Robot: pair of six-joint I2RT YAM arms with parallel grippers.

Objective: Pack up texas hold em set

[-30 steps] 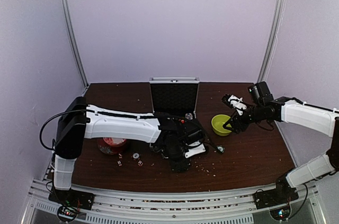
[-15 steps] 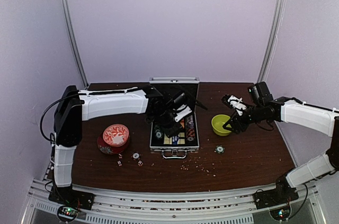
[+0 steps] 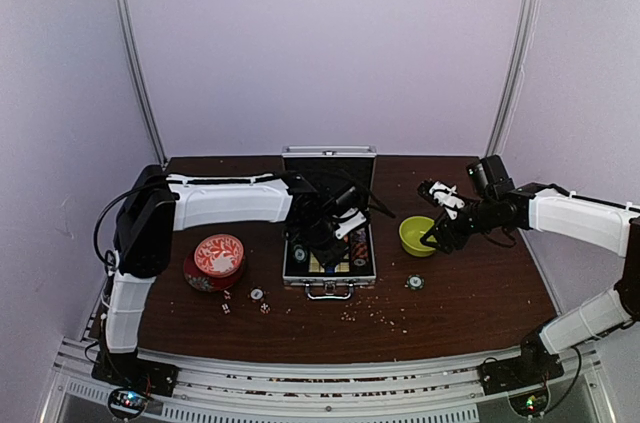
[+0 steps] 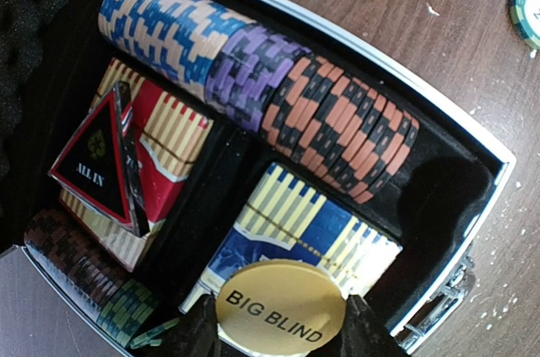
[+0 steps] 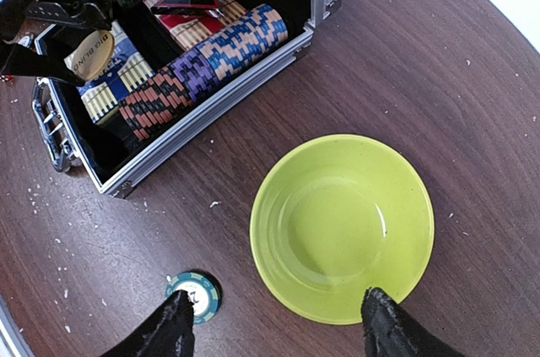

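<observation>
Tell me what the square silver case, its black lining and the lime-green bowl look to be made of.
The square silver case looks like brushed aluminium: pale metallic rim with riveted corners and a metal handle. The black lining in the lid looks like egg-crate foam, dimpled and matte. The lime-green bowl is smooth with a soft sheen, probably plastic, though glazed ceramic cannot be ruled out.

One silver case point(image 3: 329, 286) sits open. Inside it are two card decks: one red point(image 4: 160, 142), one blue point(image 4: 291, 226). One triangular "ALL IN" button point(image 4: 94, 159) and one round gold "BIG BLIND" button point(image 4: 280, 312) are visible. The long chip row shows three colour groups: blue point(image 4: 164, 24), purple point(image 4: 249, 70) and orange point(image 4: 337, 125). One loose green chip point(image 5: 195, 295) lies on the table point(image 3: 460, 293). One lime-green bowl point(image 5: 342, 226), one red tin point(image 3: 214, 261) and several small dice point(image 3: 257, 295) are outside the case.
</observation>
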